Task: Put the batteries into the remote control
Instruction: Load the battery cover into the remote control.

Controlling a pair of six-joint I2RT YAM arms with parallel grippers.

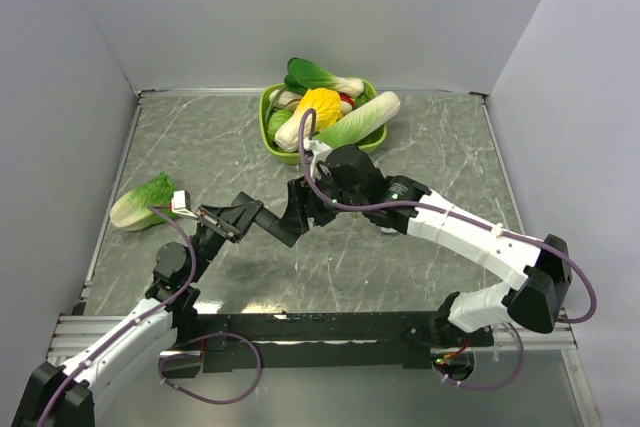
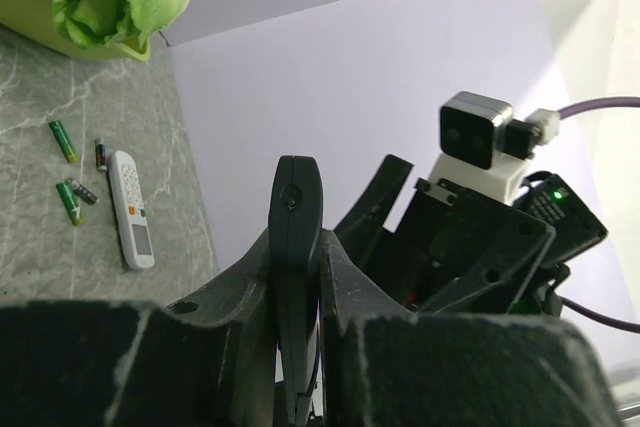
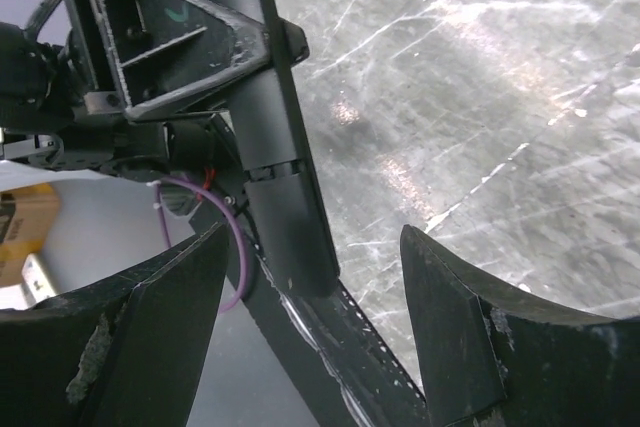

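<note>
So the remote control (image 2: pixel 297 207) is up in the air over the middle of the table (image 3: pixel 500 97), clamped edge-on in the left gripper (image 2: pixel 297 277), which is squeezed tight on its lower half. Its long axis sticks straight out of those jaws toward the right gripper (image 3: pixel 312 257), and that's the relation everything hinges on. In the right wrist view the bar's free end hangs right in the gap between the right arm's two fingers (image 3: pixel 170 297). Those jaws stand apart with daylight on both sides, so nothing is gripped there yet. The right arm is obviously the nearer free hand, practically nose to nose with the remote. The batteries (image 2: pixel 70 202) are well apart from all this, lying loose on the table next to a white remote (image 2: pixel 130 209), not far from the green tray (image 2: pixel 25 17). Funny thing is only the left wrist camera shows them. From the top view the right arm covers that patch, and the two grippers just read as one dark clump. I can't tell from any view whether the battery cover is on or off.
</note>
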